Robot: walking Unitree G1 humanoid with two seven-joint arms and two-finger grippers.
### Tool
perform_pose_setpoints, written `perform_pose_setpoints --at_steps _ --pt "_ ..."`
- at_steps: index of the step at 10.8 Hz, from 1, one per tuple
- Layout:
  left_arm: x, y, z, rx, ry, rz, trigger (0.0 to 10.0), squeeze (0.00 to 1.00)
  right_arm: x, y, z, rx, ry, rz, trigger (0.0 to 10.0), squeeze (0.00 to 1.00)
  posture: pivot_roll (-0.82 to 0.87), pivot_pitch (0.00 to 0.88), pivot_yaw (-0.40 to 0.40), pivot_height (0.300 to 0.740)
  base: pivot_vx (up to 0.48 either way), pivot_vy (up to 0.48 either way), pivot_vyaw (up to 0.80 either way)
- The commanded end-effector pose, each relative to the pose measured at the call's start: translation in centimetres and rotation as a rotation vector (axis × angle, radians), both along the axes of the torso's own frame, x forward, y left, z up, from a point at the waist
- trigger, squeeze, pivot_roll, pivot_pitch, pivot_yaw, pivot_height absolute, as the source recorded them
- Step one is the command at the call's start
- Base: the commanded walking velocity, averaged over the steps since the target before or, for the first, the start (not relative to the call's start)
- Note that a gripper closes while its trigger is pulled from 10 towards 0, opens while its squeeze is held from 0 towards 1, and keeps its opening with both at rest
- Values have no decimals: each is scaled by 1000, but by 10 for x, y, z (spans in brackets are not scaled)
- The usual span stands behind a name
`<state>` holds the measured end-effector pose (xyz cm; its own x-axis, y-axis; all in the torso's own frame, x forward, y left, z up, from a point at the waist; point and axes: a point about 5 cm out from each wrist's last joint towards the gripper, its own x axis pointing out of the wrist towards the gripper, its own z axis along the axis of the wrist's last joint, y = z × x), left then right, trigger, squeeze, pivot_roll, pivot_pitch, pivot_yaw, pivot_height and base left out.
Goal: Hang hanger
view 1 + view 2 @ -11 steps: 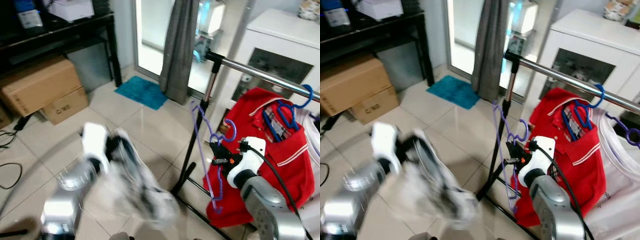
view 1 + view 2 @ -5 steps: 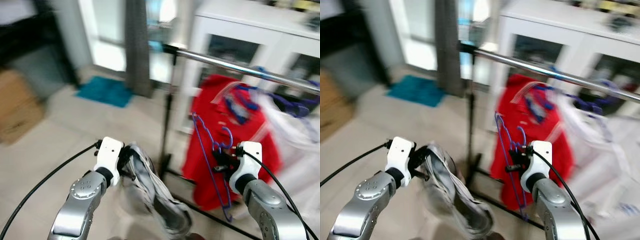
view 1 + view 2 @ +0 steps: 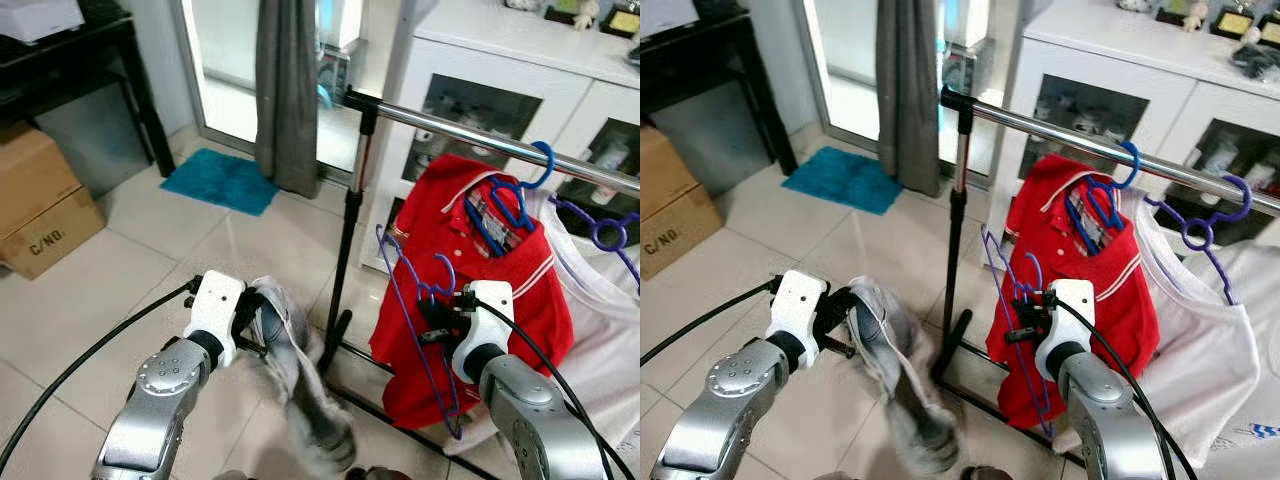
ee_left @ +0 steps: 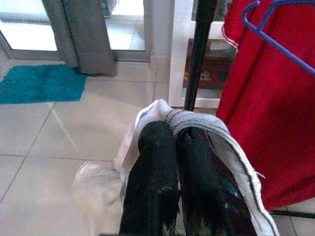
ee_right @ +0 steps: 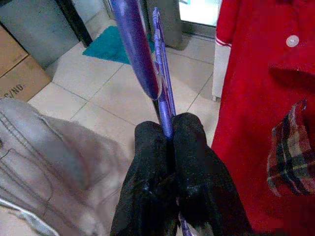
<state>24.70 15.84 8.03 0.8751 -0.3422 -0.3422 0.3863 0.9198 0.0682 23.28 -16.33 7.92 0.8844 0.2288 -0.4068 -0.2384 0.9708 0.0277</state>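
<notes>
1. Tiled floor [image 3: 120,260] lies under a chrome clothes rail [image 3: 480,140].
2. Right gripper [image 5: 170,132] pinches a purple hanger [image 3: 405,300] beside the red shirt [image 3: 470,300].
3. Left gripper [image 4: 172,137] clamps a grey garment [image 3: 295,380].

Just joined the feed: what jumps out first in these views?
The bright red polo shirt hanging on the chrome clothes rail, right of centre. In front of it the right gripper is shut on a thin purple wire hanger, below the rail. On the left, the left gripper is shut on a limp grey-white garment dangling toward the tiled floor.
</notes>
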Motion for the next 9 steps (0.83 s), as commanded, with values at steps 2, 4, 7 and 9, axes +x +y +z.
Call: perform_pose_setpoints --at_steps 2,4,7,9 --pt "8 -5 11 -5 -49 -23 10000 0 -1 -3 1 6 5 -27 10000 0 -3 15 -13 740 0 0 0" --pt "10 -7 11 -9 -49 -30 10000 0 0 -2 1 8 3 -32 10000 0 -2 15 -6 740 -124 0 0" --pt "11 -5 11 -5 -45 -35 10000 0 1 -2 1 8 3 -35 10000 0 0 13 -7 740 -249 0 0" --pt "12 -6 12 -3 -47 -35 10000 0 2 -2 2 4 3 -32 10000 0 2 8 -13 740 -251 0 0"
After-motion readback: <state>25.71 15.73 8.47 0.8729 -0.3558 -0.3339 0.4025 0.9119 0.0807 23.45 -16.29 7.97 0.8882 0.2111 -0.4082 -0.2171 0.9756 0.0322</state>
